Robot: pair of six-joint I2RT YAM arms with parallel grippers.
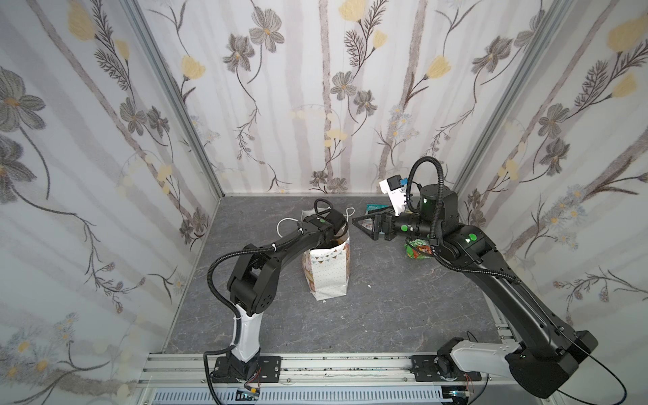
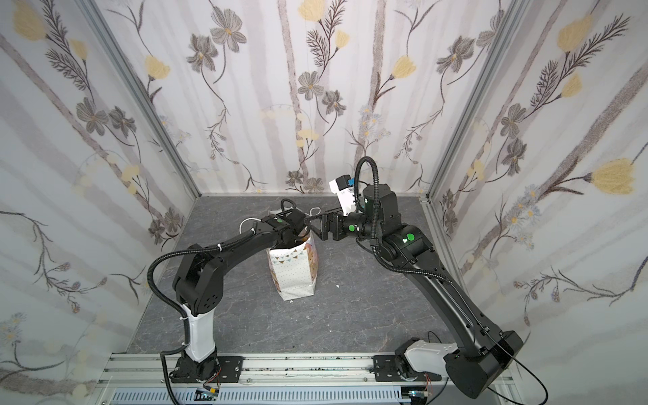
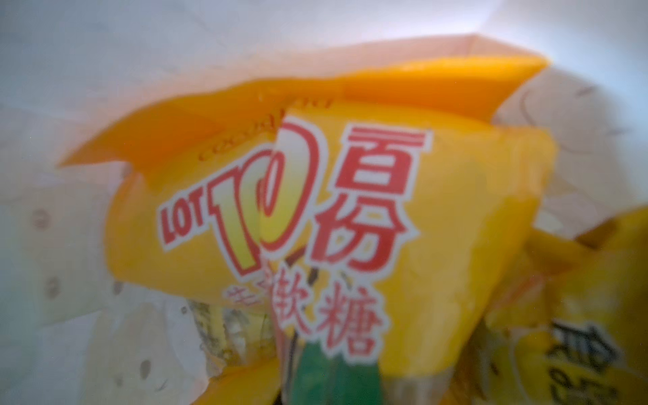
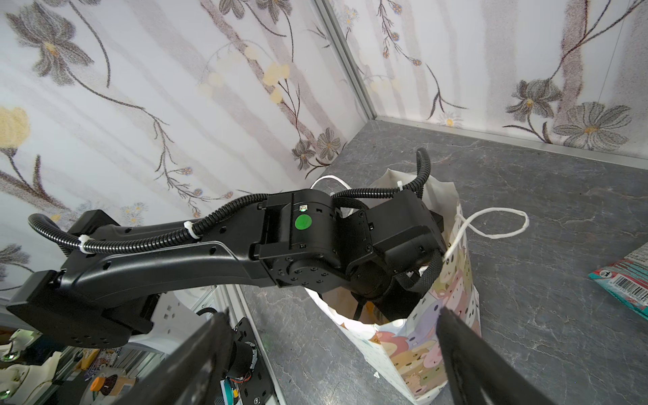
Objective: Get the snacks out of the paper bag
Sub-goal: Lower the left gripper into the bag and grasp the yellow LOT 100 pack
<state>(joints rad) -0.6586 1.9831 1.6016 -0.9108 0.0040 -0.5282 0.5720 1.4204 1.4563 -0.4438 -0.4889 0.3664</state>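
The white paper bag (image 1: 328, 273) (image 2: 294, 277) (image 4: 438, 336) with cartoon animals stands upright mid-table. My left arm's wrist (image 1: 322, 226) dips into its mouth, so the left gripper is hidden inside. In the left wrist view a yellow packet (image 3: 420, 228) with red lettering fills the frame, an orange packet (image 3: 245, 115) behind it, another yellow one (image 3: 589, 333) beside it. The jaws do not show there, nor whether they pinch a packet. My right gripper (image 1: 357, 224) (image 2: 310, 224) (image 4: 333, 315) hovers open just right of the bag's top, holding nothing.
A teal packet (image 1: 377, 209) (image 4: 627, 280) lies near the back wall behind the right gripper. A green packet (image 1: 417, 249) lies under the right forearm. The bag's cord handles (image 4: 491, 224) hang loose over its rim. Walls close three sides.
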